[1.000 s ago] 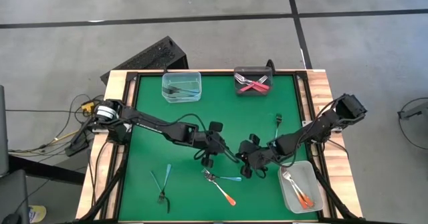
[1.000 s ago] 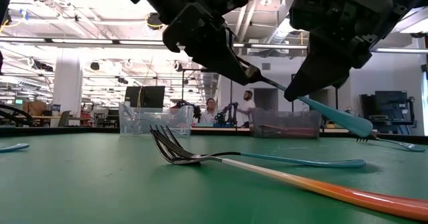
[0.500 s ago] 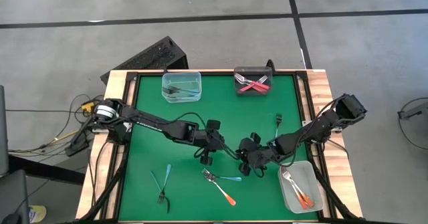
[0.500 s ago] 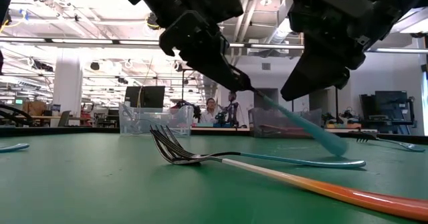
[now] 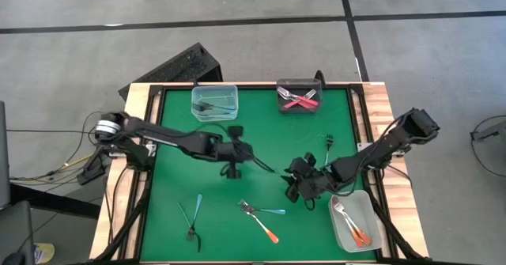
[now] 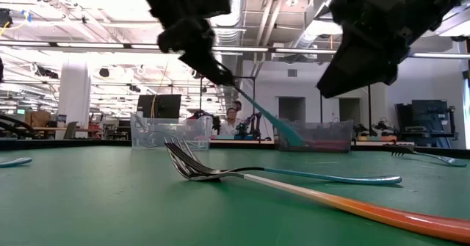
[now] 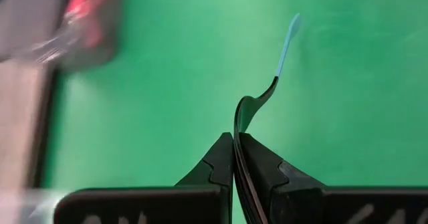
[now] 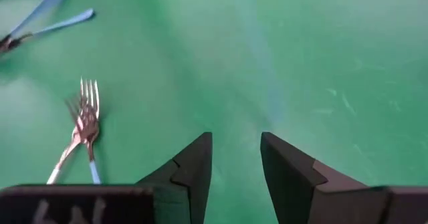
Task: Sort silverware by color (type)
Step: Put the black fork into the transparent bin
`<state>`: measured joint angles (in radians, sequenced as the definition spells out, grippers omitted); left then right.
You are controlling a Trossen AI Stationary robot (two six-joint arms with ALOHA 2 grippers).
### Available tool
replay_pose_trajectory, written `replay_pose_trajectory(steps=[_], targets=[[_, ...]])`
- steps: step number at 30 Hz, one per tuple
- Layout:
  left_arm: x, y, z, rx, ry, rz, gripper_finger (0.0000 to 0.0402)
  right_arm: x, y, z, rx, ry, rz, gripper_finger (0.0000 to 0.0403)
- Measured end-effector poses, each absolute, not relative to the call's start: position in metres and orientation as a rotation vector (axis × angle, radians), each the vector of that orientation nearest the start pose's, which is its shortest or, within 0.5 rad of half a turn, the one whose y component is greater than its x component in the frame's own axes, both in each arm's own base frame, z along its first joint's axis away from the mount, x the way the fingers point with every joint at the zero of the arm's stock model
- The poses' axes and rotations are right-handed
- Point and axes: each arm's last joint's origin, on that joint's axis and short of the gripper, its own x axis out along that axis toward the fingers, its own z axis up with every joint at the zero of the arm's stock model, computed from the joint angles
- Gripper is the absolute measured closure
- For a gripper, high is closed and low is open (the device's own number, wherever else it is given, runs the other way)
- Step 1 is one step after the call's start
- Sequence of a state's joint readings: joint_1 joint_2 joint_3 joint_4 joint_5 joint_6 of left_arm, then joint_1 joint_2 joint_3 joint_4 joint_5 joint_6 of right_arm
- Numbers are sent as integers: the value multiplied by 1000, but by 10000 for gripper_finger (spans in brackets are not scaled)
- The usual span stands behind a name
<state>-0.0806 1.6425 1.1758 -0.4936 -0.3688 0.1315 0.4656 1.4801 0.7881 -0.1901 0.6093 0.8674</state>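
Clamped shut on the tine end of a blue-handled fork (image 7: 286,45), the left gripper (image 5: 234,160) hangs above the middle of the green table (image 5: 174,194), the fork's handle slanting down and away from it toward the table's right half, clear of the surface in the low view. Across from it, the right gripper (image 5: 299,181) hovers near the table's right side with its fingers (image 8: 190,167) parted and nothing between them, bare green mat showing in the gap.

Below and between the two grippers, an orange-handled fork (image 5: 263,227) and a second blue-handled fork (image 5: 269,211) lie crossed at their tines on the mat. Two more blue-handled forks (image 5: 191,214) lie crossed near the front left corner. One dark fork (image 5: 328,144) lies alone near the right edge, just behind the right arm.

At the back of the table, a clear tub (image 5: 214,101) on the left holds at least one fork with a blue handle, and a dark tub (image 5: 299,96) to its right holds red-handled forks. A third, grey tub (image 5: 355,219) at the front right corner holds forks with orange handles. People sit in the room beyond the table, seen small in the low view.
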Motion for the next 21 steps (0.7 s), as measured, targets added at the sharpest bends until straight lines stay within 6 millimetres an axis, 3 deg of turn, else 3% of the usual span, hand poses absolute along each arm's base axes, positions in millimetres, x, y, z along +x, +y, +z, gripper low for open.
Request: replay_pose_trajectory(steps=[7,13,16,21], targets=[[258,43,256,152,784,449,400,249,126,186,339,624,-430,251],[186,91,265,107,776,811,400,249,123,186,320,608,-456,251],[166,110,267,49,796,813,400,252,117,186,324,606,-478,251],[156,136,258,-62,833,771,400,257,108,186,321,603,-509,251]])
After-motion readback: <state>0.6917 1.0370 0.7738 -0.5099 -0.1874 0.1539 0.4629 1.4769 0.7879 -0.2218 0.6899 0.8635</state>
